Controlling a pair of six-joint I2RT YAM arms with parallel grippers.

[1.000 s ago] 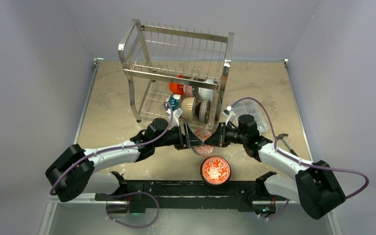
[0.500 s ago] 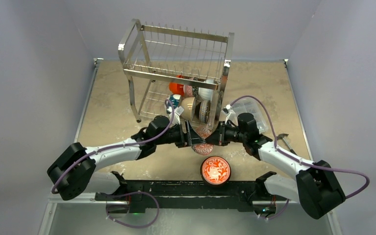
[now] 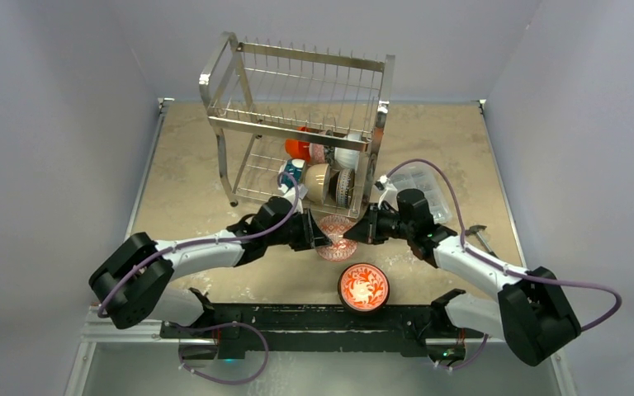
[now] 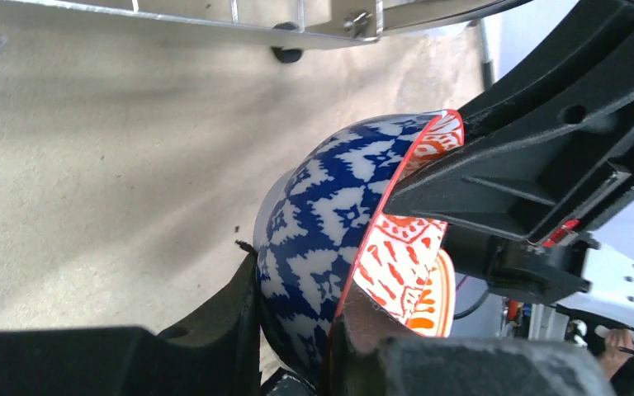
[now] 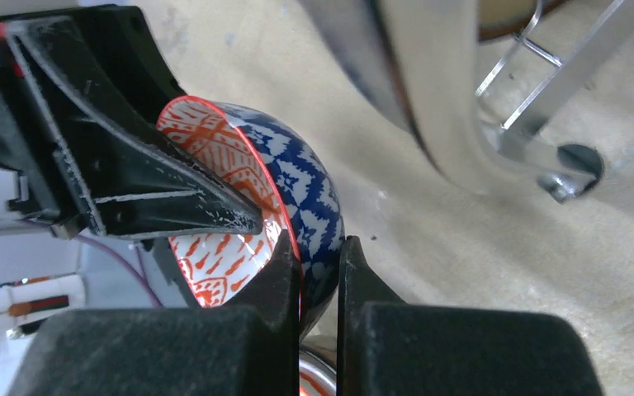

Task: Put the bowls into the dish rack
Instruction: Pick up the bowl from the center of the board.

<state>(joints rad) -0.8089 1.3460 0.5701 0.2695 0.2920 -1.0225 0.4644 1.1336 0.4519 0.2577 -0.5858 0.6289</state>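
A blue patterned bowl (image 3: 335, 236) with an orange-red inside hangs on edge just in front of the dish rack (image 3: 297, 124), held from both sides. My left gripper (image 3: 317, 233) is shut on its wall (image 4: 322, 214), one finger outside and one inside. From the opposite side my right gripper (image 3: 355, 232) is shut on the bowl's rim (image 5: 309, 194). A red-and-white floral bowl (image 3: 363, 286) sits upright on the table near the front edge. Several bowls stand in the rack's lower tier, among them an orange-red one (image 3: 297, 148) and a tan one (image 3: 318, 181).
A clear plastic box (image 3: 426, 186) lies right of the rack, behind my right arm. A small dark tool (image 3: 480, 239) lies near the table's right edge. The rack's foot (image 5: 579, 165) and leg (image 5: 437, 99) stand close behind the held bowl.
My left gripper has closed onto the bowl that my right gripper was holding. My right arm and the bowl have shifted slightly to the left.
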